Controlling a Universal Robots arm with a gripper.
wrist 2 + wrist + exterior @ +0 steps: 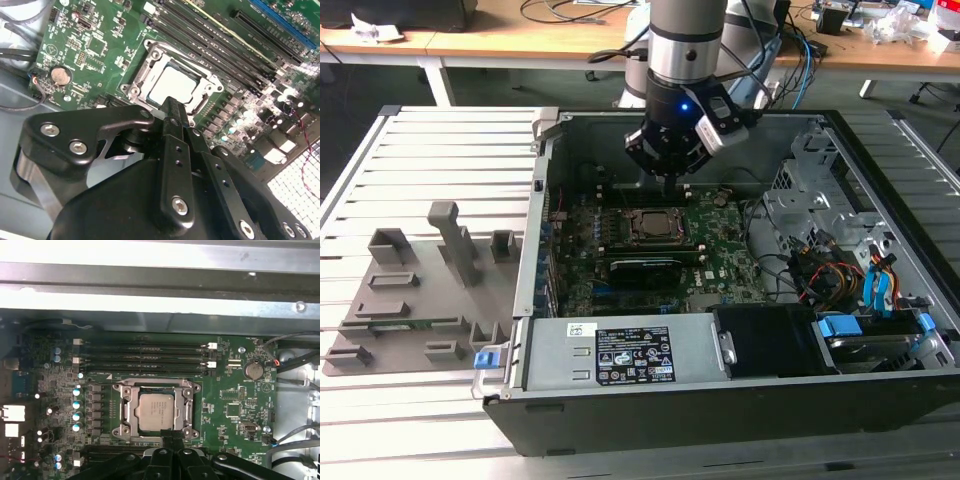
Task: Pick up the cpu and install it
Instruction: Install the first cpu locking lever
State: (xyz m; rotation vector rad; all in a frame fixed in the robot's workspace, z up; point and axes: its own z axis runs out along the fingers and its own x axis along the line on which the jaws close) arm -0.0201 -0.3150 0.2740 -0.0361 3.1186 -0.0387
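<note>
CPU (156, 411) sits flat inside the socket (120, 412), silvery top up, framed on all sides by the metal bracket; also seen in the second wrist view (172, 86) and, darker, in the exterior view (652, 226). Nothing grips it. Socket is mounted on the green board (720, 262), which lies in the floor of the open case (880, 330). Four dark memory slots (145, 357) run parallel just beside the socket, with white latches at both ends. A round coin cell (253, 370) sits on the board near the slots' end, apart from the socket. Gripper (668, 180) hangs above the board, just beyond the socket's far edge in the exterior view, not touching the CPU. In the second wrist view the black fingers (174, 150) lie pressed together with no gap between them and nothing held; fingertips (172, 437) in the first wrist view sit at the socket's edge. Blue light glows on the arm's wrist (685, 106). Along the case's near side lies a grey power unit (620, 355) with a label; bundled wires (820, 275) and blue-tabbed drive bays (880, 330) fill the exterior view's right. Left of the case in that view, a grey fixture tray (410, 310) rests on the slatted table (440, 140).
</note>
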